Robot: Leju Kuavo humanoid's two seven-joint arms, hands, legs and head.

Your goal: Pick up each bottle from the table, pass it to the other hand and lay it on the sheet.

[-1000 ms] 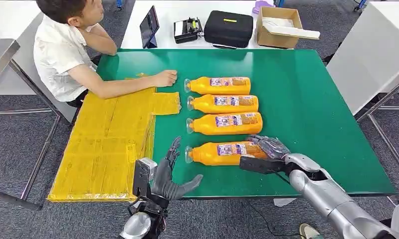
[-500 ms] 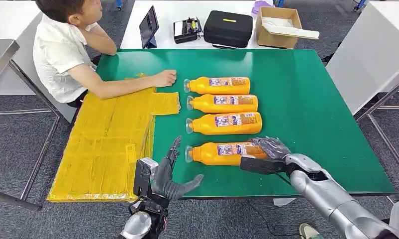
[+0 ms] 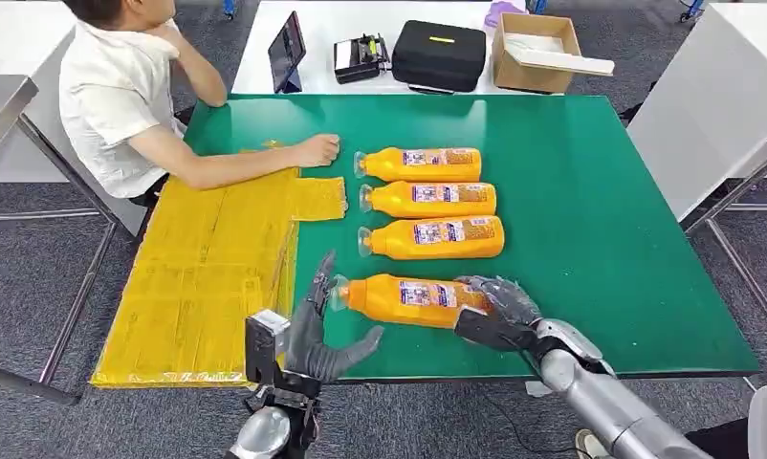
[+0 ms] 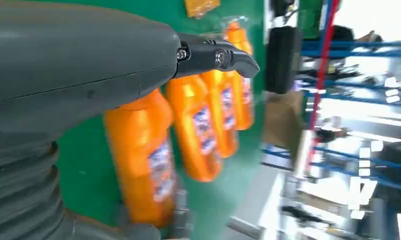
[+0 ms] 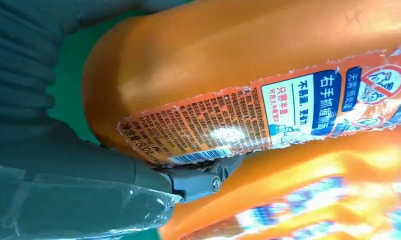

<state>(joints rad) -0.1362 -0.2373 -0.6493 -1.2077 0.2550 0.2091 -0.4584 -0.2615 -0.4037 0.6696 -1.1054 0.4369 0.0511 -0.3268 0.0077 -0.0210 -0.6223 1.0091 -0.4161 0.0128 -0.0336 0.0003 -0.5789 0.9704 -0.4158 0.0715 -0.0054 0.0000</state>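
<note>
**Near bottle shifted toward left hand**

Right hand (image 3: 490, 311) grips the near bottle (image 3: 408, 298) at its base end; right wrist view shows a finger pressed along the label's edge, the thumb on the opposite side of the body. Since a second ago this bottle has moved toward the robot's left and slightly nearer the bench (image 3: 590, 210) front edge; its cap end now lies just beside the left hand's raised fingers. Cannot tell whether it is off the bench surface or sliding on it. It lies slightly tilted, cap end toward the sheet (image 3: 208, 277).

Left hand (image 3: 317, 335) spread, palm turned toward the bottle, holding nothing. It has shifted a little toward the robot's left compared with the earlier frames; thumb points out toward the bottle.

Other three bottles unchanged: far (image 3: 420, 163), second (image 3: 429, 199), third (image 3: 433, 237), all lying on their sides in a row on the bench, caps toward the sheet.

Sheet yellow, lying over the bench's left part, no bottle on it. A person (image 3: 121, 96) sits at the far left corner, one hand (image 3: 317, 150) resting on the bench by the sheet's far edge, same place as before.
</note>
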